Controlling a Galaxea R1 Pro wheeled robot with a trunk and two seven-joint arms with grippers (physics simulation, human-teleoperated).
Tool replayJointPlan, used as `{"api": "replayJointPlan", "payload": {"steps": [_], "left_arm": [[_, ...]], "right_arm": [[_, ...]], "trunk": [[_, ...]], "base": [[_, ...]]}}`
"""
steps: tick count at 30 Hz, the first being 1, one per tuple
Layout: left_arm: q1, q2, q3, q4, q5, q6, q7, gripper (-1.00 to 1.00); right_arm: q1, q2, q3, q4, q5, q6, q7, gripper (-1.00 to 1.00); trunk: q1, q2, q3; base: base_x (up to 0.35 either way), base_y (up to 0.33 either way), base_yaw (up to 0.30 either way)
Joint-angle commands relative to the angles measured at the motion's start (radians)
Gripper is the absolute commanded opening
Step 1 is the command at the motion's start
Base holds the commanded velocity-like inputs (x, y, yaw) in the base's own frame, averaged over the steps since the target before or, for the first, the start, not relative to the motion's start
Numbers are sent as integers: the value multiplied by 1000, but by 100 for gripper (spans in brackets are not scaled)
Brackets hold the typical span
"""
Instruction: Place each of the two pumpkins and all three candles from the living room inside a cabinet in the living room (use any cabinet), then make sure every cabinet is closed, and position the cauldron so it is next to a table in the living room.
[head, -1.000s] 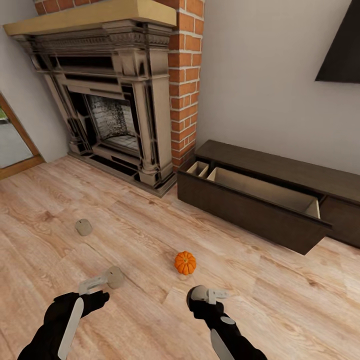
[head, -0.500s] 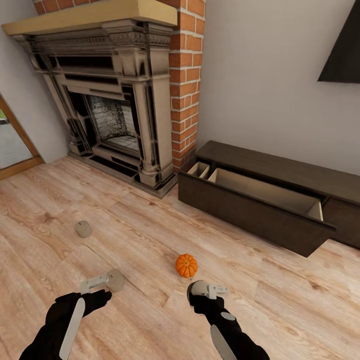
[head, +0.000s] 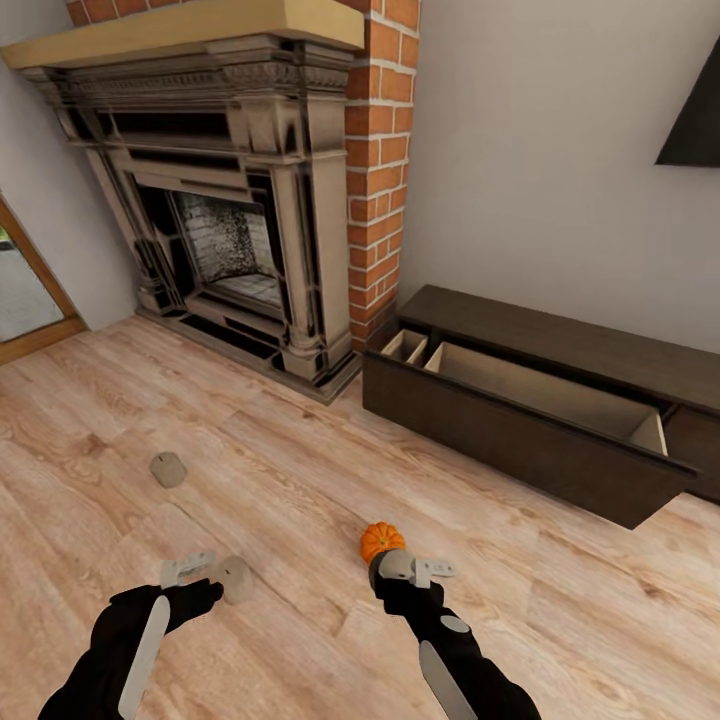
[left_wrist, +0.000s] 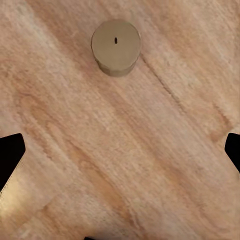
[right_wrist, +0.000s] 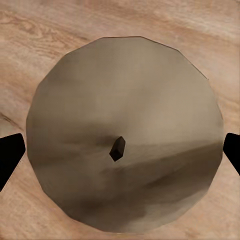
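My right gripper (head: 408, 570) is shut on a cream candle (head: 396, 564), held well above the floor; its round top with the dark wick (right_wrist: 120, 150) sits between the two fingertips. A small orange pumpkin (head: 380, 538) rests on the floor right behind that candle. My left gripper (head: 193, 569) is open, well above the floor, with a second candle (head: 237, 579) (left_wrist: 116, 46) lying just beyond its fingers. A third candle (head: 168, 469) lies farther off to the left. The dark cabinet (head: 520, 425) stands along the right wall with its wide drawer pulled open.
A brick fireplace (head: 240, 220) with a beige and black carved surround fills the back left corner. A doorway (head: 20, 290) opens at the far left. Bare wooden floor (head: 300, 470) stretches between me and the cabinet's open drawer.
The whole view has shifted, so the camera moved. My right gripper still holds its candle above the floor, and the pumpkin now looks nearer to it. The floor candle now lies closer to my left fingers.
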Motion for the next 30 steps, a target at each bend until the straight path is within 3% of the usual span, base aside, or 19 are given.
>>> {"api": "replayJointPlan", "payload": {"steps": [1, 8, 14, 20, 26, 30], "left_arm": [[0, 1, 0, 0, 0, 0, 0, 100], [0, 3, 0, 0, 1, 0, -5, 100], [0, 5, 5, 0, 0, 1, -75, 100], [0, 6, 9, 0, 0, 1, -92, 100], [0, 7, 11, 0, 0, 2, -94, 100], [0, 7, 12, 0, 0, 2, -95, 100]], "right_arm": [[0, 0, 0, 0, 0, 0, -3, -100], [0, 1, -4, 0, -3, 59, -1, -100], [0, 3, -4, 0, -3, 77, -1, -100], [-1, 4, -3, -19, -7, 100, 0, -100], [0, 10, -3, -195, -12, 303, -1, -100], [-1, 12, 0, -324, -42, 405, -5, -100]], "trunk": [[0, 0, 0], [0, 0, 0], [0, 0, 0], [0, 0, 0], [0, 0, 0], [0, 0, -1]], "base": [[218, 145, -5], [200, 137, -180], [27, 37, -271], [2, 153, -277], [0, 127, -277], [0, 66, -191]]}}
